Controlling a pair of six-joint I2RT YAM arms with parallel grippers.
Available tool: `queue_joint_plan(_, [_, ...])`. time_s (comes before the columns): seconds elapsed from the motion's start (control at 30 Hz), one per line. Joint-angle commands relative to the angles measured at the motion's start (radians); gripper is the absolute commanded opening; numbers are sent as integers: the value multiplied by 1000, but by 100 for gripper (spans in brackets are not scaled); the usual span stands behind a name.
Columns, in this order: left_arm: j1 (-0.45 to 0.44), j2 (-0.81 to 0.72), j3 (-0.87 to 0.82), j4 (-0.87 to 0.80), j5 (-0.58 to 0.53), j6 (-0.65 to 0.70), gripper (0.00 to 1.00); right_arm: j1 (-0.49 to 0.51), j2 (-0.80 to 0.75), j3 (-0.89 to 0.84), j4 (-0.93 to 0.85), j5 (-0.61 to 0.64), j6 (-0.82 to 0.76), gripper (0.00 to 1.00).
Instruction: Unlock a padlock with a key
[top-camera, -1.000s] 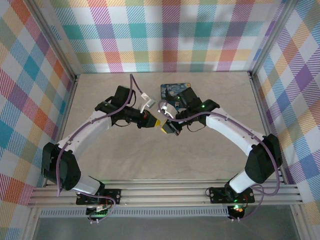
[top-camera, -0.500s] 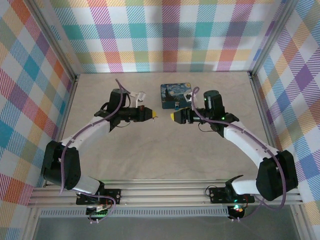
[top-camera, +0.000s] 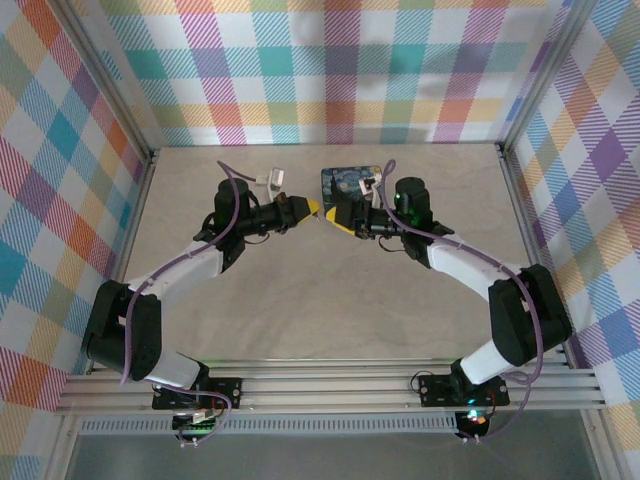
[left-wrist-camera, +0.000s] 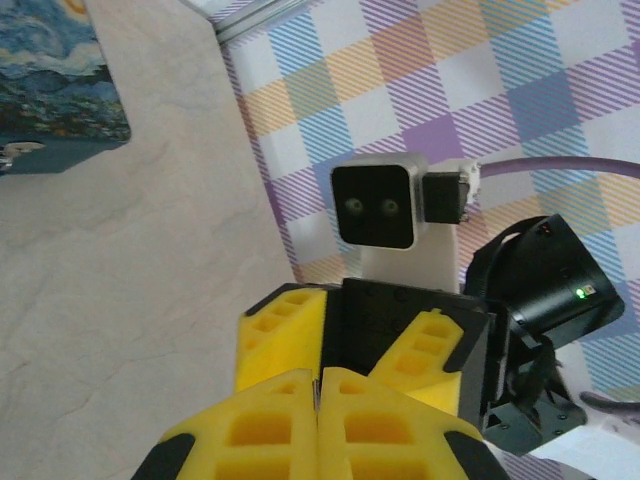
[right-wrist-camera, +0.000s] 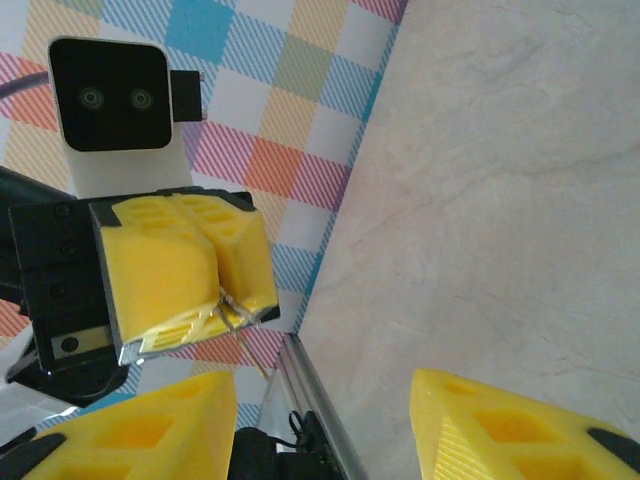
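Note:
My left gripper (top-camera: 312, 208) points right, its yellow fingers pressed together. A thin silvery key (right-wrist-camera: 236, 311) sticks out from between its tips. In the left wrist view the left gripper (left-wrist-camera: 318, 385) is shut, with a metal sliver in the seam. My right gripper (top-camera: 343, 224) faces it from the right, tips a short way apart from it. The right gripper (right-wrist-camera: 325, 420) is open and holds nothing. A small silvery bit, apparently the padlock (left-wrist-camera: 16, 151), lies at the tin's near edge, cut off by the frame.
A dark blue-green tin (top-camera: 350, 184) printed with a swirly night sky lies flat at the back middle, just behind the right gripper. Plaid walls (top-camera: 330, 70) and aluminium posts (top-camera: 520, 170) close the table in at the back and sides.
Both grippers have moved from mid-table toward the back near the tin. They separated and turned tip to tip, then closed the gap between them.

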Motion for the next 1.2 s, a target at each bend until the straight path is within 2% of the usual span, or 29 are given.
queue_joint_plan(0.0, [-20, -21, 12, 73, 8, -41, 0, 8, 12, 35, 86, -42, 52, 48])
queue_joint_plan(0.27, [-34, -6, 22, 80, 31, -44, 0, 8, 19, 50, 84, -44, 46, 40])
queue_joint_plan(0.37, [-39, -3, 23, 78, 37, -45, 0, 8, 26, 51, 100, -48, 53, 31])
queue_joint_plan(0.5, [-40, 6, 24, 64, 43, -37, 0, 8, 29, 52, 109, -52, 48, 13])
queue_joint_plan(0.67, [-40, 10, 29, 43, 51, -20, 0, 8, 27, 48, 111, -58, 28, 1])
queue_joint_plan(0.87, [-41, 7, 36, 17, 62, 1, 0, 8, 23, 37, 110, -54, 9, 0])
queue_joint_plan(1.03, [-40, -4, 45, -38, 60, 45, 0, 8, 10, 14, 183, -66, -1, 0])
queue_joint_plan(1.17, [-40, -13, 51, -54, 68, 68, 0, 7, -6, 24, 132, -61, -47, 0])
